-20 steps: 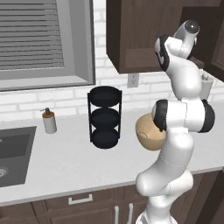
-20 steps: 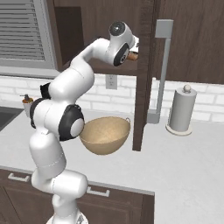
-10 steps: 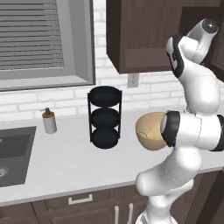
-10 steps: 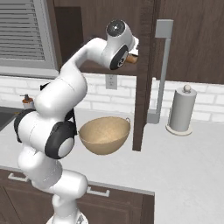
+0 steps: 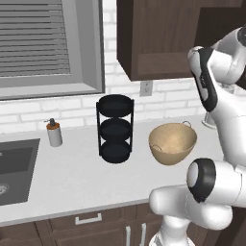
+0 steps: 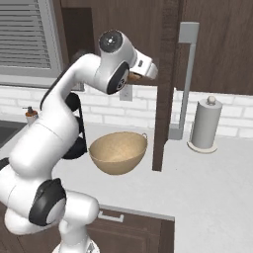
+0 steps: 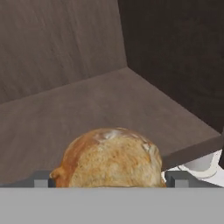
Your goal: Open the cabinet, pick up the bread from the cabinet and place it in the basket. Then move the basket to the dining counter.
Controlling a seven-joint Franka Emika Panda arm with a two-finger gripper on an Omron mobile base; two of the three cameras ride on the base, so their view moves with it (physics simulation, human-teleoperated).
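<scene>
Hand view: gripper (image 7: 108, 183) clamped on the bread (image 7: 109, 157), just above the cabinet (image 7: 105, 109) shelf near its front edge.
Right base view: open door (image 6: 165, 84) edge-on beside the wrist; basket (image 6: 118, 151) on counter (image 6: 212, 183) below, open room around it. No writing readable.

Cabinet (image 6: 165, 74) door edge blocks hand's (image 6: 143, 74) right.

Even, soft rendered light, faint shadows, no glare; dim cabinet (image 7: 78, 52) interior, all sharp.
</scene>
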